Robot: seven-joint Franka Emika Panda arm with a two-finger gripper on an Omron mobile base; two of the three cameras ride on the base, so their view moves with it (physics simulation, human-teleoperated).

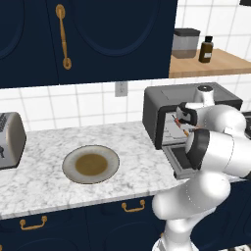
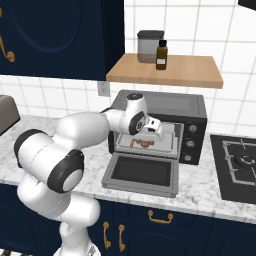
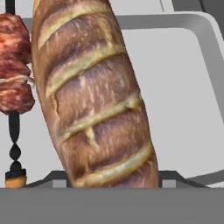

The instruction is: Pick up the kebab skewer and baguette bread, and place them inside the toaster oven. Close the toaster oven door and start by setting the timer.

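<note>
reaching into the toaster oven, the white arm has its gripper at the mouth of the cavity, above the toaster oven door, which lies dropped flat toward the front edge of the marble counter. the fingertips show at the bottom of the hand view, spread apart, one on each side of the baguette bread, though the base views hide them behind the wrist.

the baguette bread fills the middle of the hand view, a golden-brown scored loaf running from the top edge to the bottom, lying over a pale grey tray with a raised rim. the kebab skewer lies just beside it along the left edge, its reddish-brown chunks close to the loaf and its dark stick ending in an orange piece near the bottom. from the right base view, reddish-brown food shows on the tray inside the oven, just under the hand.

a round plate sits near the middle of the counter, a silver toaster at its left end. a wooden shelf above the oven carries a grey canister and a dark bottle. a stovetop lies at the right.
</note>
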